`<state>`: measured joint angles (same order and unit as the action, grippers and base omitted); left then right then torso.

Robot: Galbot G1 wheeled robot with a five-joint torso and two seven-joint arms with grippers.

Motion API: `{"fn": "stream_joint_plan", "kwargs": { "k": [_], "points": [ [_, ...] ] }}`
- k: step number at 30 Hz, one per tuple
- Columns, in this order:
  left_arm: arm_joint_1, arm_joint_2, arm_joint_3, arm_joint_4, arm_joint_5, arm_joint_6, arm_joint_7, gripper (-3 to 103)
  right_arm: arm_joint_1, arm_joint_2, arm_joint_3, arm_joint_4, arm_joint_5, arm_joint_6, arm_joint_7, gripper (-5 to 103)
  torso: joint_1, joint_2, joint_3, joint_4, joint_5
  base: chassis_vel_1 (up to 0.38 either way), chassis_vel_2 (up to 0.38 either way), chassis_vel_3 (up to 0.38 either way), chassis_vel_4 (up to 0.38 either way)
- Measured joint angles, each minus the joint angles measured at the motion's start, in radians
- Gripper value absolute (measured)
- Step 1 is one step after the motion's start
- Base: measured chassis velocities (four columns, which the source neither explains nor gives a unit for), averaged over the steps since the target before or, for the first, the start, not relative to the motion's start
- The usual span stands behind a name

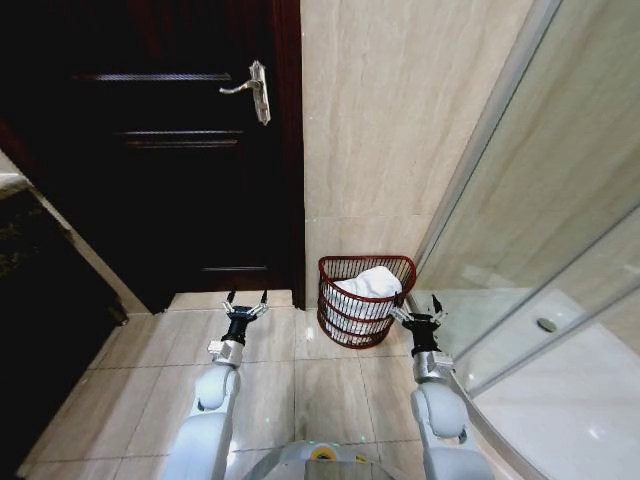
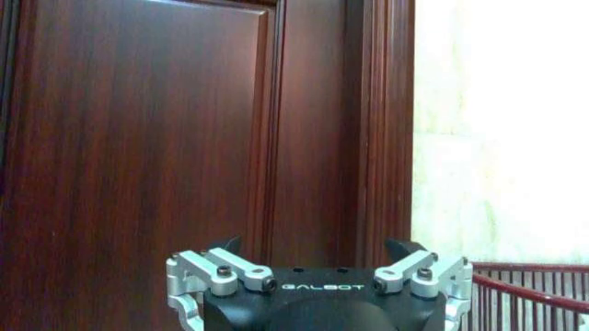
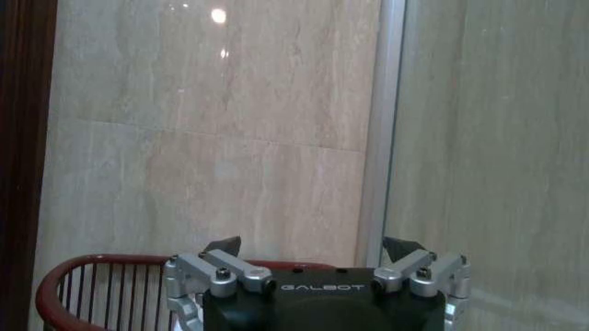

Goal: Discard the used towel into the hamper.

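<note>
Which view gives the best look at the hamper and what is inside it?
The head view: the whole hamper stands on the floor by the wall, with a white towel inside. The left wrist view catches a bit of its rim; the right wrist view shows its rim and bars, not the contents.

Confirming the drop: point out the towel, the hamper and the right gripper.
towel [image 1: 368,283], head view, top of white bundle.
hamper [image 1: 340,320], head view, front wire wall.
right gripper [image 1: 419,316], head view, between open fingertips.

Dim door [image 1: 170,150] side, glare on wall [image 3: 212,83] (fisheye-bent edges).
</note>
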<state>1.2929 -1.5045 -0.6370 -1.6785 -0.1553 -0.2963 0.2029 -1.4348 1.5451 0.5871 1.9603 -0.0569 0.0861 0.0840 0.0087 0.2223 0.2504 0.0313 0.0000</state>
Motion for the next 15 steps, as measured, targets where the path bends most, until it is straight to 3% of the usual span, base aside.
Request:
{"fn": "stream_joint_plan", "kwargs": {
  "k": [15],
  "points": [
    [0.005, -0.009, -0.004, -0.01, 0.001, 0.003, 0.003, 100, 0.002, -0.005, 0.001, -0.011, 0.005, 0.0, 0.0, 100, 0.001, 0.005, 0.003, 0.0, 0.0, 0.12, -0.109, -0.115, 0.116]
  ]
}}
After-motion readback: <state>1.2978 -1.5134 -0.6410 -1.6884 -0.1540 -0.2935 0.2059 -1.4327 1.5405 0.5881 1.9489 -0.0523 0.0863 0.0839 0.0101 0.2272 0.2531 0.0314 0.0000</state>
